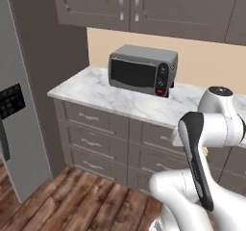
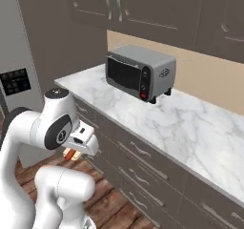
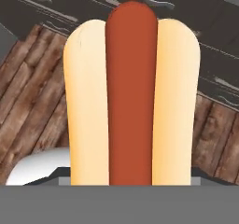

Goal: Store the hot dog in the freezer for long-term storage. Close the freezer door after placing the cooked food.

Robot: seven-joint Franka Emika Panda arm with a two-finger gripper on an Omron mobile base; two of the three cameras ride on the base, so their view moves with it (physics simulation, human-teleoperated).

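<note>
counter (image 1: 91, 93): white marble | on it: grey toaster oven (image 1: 141, 70)

arm (image 1: 206, 129): glossy white rounded links | dark joint bands | grey-capped joint ends

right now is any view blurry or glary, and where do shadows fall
No glare in any view. Left base view: soft, toaster oven casts a faint shadow on the counter. Right base view: upper cabinets dim. Hand view: the hot dog looms large, evenly lit.

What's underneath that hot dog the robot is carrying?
Below the hot dog lie wooden floorboards and dark drawer fronts. The bun hides whatever floor is directly beneath it.
</note>
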